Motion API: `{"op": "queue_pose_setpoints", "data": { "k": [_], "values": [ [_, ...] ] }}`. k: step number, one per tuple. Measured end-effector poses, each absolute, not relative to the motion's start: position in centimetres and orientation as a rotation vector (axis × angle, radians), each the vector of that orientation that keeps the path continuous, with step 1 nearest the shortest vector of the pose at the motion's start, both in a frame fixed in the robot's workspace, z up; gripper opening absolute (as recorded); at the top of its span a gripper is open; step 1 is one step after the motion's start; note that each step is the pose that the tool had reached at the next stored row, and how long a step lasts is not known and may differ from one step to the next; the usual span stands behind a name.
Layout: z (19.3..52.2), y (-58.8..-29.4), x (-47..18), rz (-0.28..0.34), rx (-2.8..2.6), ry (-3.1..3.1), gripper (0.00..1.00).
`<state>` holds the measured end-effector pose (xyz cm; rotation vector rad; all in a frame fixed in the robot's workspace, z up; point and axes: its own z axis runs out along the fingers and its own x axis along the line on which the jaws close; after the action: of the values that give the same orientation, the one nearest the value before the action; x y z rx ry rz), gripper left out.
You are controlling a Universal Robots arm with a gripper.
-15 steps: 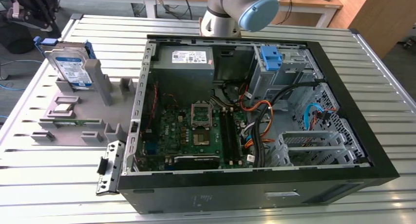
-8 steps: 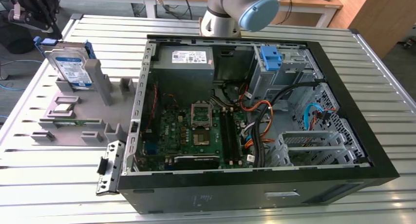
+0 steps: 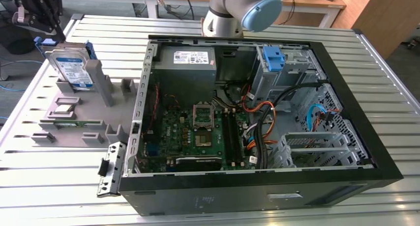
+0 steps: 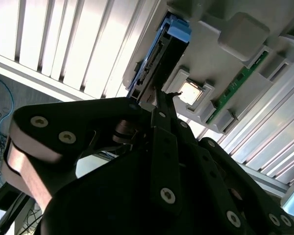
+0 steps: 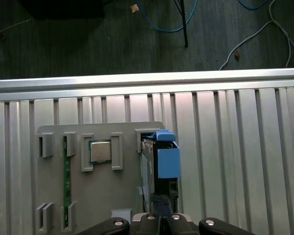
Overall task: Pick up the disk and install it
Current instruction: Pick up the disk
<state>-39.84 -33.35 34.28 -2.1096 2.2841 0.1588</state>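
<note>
The disk [image 3: 71, 66] stands on edge in a slot of the grey holder [image 3: 85, 118]. In the exterior view we see it at about ten o'clock from the middle of the open computer case [image 3: 367, 137], well apart from it, with its white-and-blue label facing us and its blue bracket clipped around it. The gripper [image 3: 49, 28] hangs at about eleven o'clock from the disk, close above its upper edge, and we see no contact between them there. In both wrist views the disk [image 5: 152, 166] [image 4: 154, 61] shows edge-on, and the gripper [image 5: 161, 203] [image 4: 157, 98] sits over one of its ends. The fingers look pressed together with nothing between them, as far as we can judge. At about six o'clock from the disk, the holder also carries a processor chip [image 3: 64, 108] and, just beyond it, a green memory stick [image 3: 69, 123]. Inside the case we see the motherboard [image 3: 196, 132] near the middle, the grey power-supply box [image 3: 186, 56] at eleven o'clock, and a lone blue bracket [image 3: 272, 56] at about twelve to one o'clock. Holder and case rest on the slatted metal table [image 3: 66, 186]. The arm [image 3: 239, 10] rises at twelve o'clock behind the case.
</note>
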Motion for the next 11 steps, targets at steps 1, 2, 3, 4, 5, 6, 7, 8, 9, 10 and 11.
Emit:
{"op": "queue_pose_setpoints", "data": {
  "k": [1, 2, 3, 4, 5, 6, 7, 8, 9, 10, 11],
  "values": [
    [34.25, -33.35, -39.77, 0.159, -2.110, 2.284, 0.11],
    [34.23, -33.35, -39.69, 0.159, -2.109, 2.284, 0.11],
    [34.18, -33.35, -39.61, 0.160, -2.109, 2.284, 0.11],
    [34.13, -33.35, -39.55, 0.160, -2.109, 2.284, 0.11],
    [34.06, -33.34, -39.53, 0.160, -2.109, 2.283, 0.11],
    [34.01, -33.34, -39.51, 0.160, -2.109, 2.284, 0.11],
    [34.00, -33.34, -39.51, 0.160, -2.109, 2.284, 0.11],
    [33.99, -33.35, -39.51, 0.161, -2.109, 2.283, 0.11],
    [34.00, -33.35, -39.51, 0.161, -2.109, 2.283, 0.11],
    [33.99, -33.35, -39.51, 0.161, -2.109, 2.283, 0.11],
    [33.98, -33.35, -39.51, 0.161, -2.109, 2.283, 0.11]
  ]
}}
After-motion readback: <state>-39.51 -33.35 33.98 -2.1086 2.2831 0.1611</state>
